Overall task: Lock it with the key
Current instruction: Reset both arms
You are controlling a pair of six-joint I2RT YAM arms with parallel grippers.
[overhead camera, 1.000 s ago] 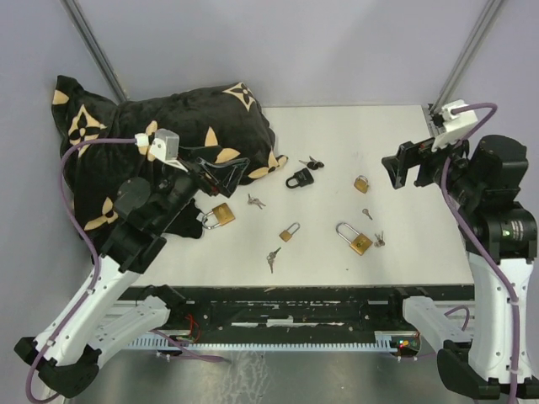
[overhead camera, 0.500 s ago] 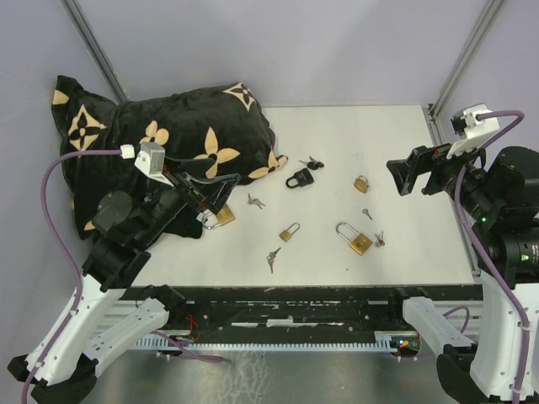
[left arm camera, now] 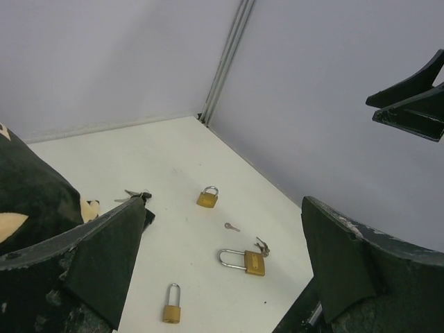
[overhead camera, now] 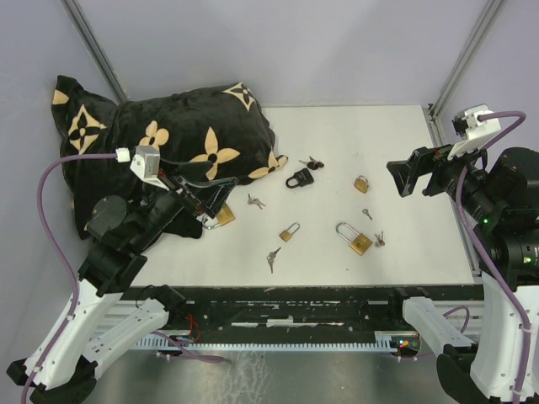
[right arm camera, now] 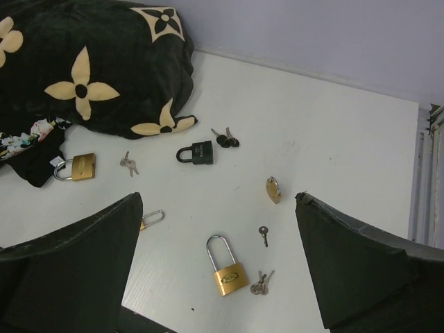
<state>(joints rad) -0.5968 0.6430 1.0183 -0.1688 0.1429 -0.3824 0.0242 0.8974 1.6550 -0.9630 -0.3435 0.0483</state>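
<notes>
Several padlocks and keys lie on the white table. A large brass padlock [overhead camera: 357, 240] with closed shackle lies beside a key bunch [overhead camera: 379, 239]; both show in the right wrist view, padlock [right arm camera: 227, 270] and keys [right arm camera: 259, 284]. A single key [overhead camera: 367, 214] lies behind them. A black padlock [overhead camera: 294, 179] has keys [overhead camera: 312, 163] next to it. My left gripper [overhead camera: 206, 189] is open and empty above a brass padlock [overhead camera: 221, 216] at the pillow's edge. My right gripper [overhead camera: 413, 177] is open and empty, raised at the right.
A black pillow [overhead camera: 168, 135] with tan flowers fills the back left. A small brass padlock [overhead camera: 360, 183], a long-shackle small padlock [overhead camera: 289, 231] and two more key bunches [overhead camera: 254, 201] [overhead camera: 273, 257] lie mid-table. Grey walls enclose the table.
My left arm has drawn back to the left, its gripper still open. My right arm has shifted right and then held still.
</notes>
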